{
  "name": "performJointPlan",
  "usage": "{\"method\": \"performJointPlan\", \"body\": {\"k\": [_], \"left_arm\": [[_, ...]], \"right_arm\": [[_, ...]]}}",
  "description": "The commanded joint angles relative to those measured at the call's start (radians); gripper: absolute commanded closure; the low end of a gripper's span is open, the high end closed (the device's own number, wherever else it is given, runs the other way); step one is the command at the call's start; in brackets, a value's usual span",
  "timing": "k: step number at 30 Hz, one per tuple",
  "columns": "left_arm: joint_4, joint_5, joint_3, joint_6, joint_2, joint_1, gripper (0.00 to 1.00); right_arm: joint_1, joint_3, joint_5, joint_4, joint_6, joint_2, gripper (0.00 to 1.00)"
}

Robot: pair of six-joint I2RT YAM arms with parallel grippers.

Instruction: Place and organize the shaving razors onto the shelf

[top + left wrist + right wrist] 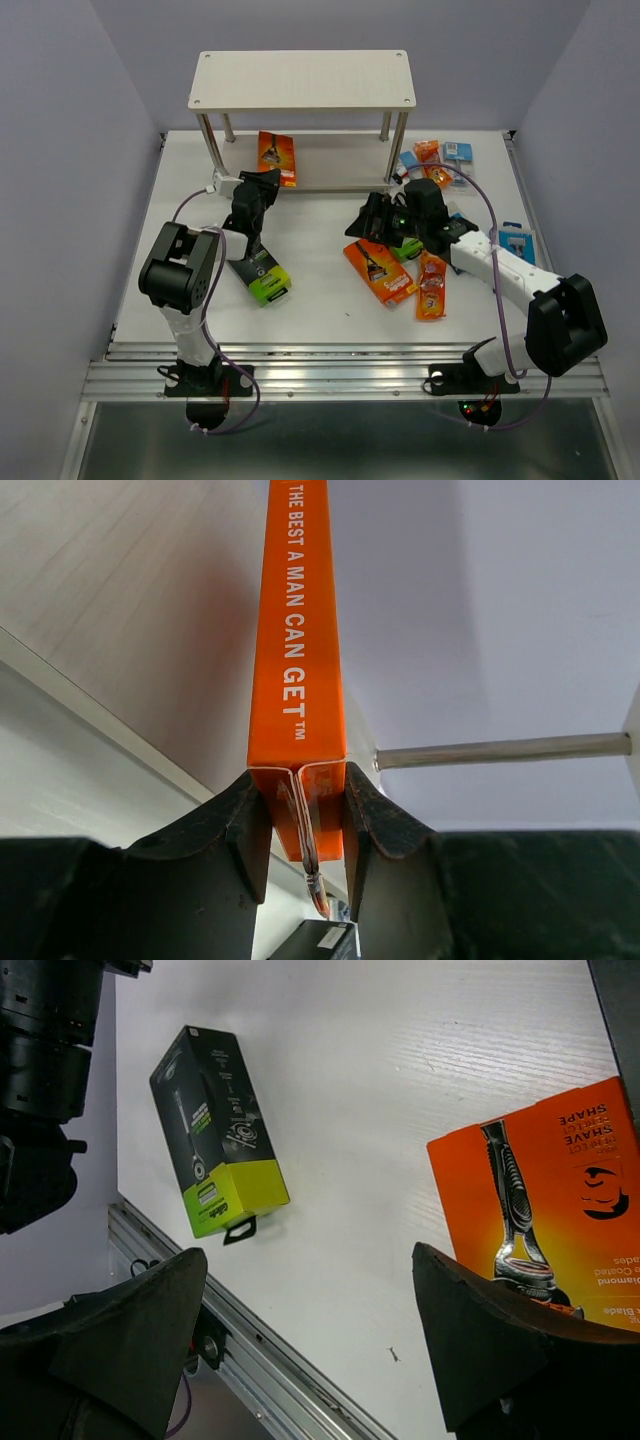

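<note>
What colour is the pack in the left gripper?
The pack is orange with white lettering; best in left wrist view.

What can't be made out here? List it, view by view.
Left wrist: held orange pack seen edge-on in left gripper; front face hidden.
Right wrist: flat orange pack cut off by frame edge.
Top external: lime pack mostly under right arm; print on blue cards too small.
</note>
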State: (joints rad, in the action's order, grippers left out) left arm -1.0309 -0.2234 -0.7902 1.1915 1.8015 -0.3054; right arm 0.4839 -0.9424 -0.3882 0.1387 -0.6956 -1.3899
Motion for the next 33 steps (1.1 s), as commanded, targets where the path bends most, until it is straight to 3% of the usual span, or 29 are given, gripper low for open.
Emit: {"method": "performJointPlan", "body": {"k": [1,9,15,26,30,33], "left_arm": [[-0.005,-0.004,-0.061,0.020,0.005,0.009,1.00],[0.129,-0.001,-0.112,0.046,0.010,0.022,1.00],[0.242,0.002,-0.139,0.077,0.018,0.026,0.80],[0.348,0.022,-0.156,0.120,0.021,0.045,0.65],[0.376,0.032,-0.162,0.128,0.022,0.051,0.50],[0.399,0.044,-0.173,0.135,0.027,0.052,0.45]], "right_arm": [[-0.007,-0.062,0.054,0.018,0.034,0.020,0.11],[-0.007,-0.078,0.094,0.024,0.045,0.022,0.11],[-0.007,-0.081,0.098,0.024,0.044,0.009,0.11],[-0.007,-0.085,0.104,0.022,0.038,-0.008,0.11],[-0.007,-0.087,0.107,0.021,0.038,-0.014,0.10],[-0.007,-0.090,0.109,0.021,0.038,-0.018,0.10]]}}
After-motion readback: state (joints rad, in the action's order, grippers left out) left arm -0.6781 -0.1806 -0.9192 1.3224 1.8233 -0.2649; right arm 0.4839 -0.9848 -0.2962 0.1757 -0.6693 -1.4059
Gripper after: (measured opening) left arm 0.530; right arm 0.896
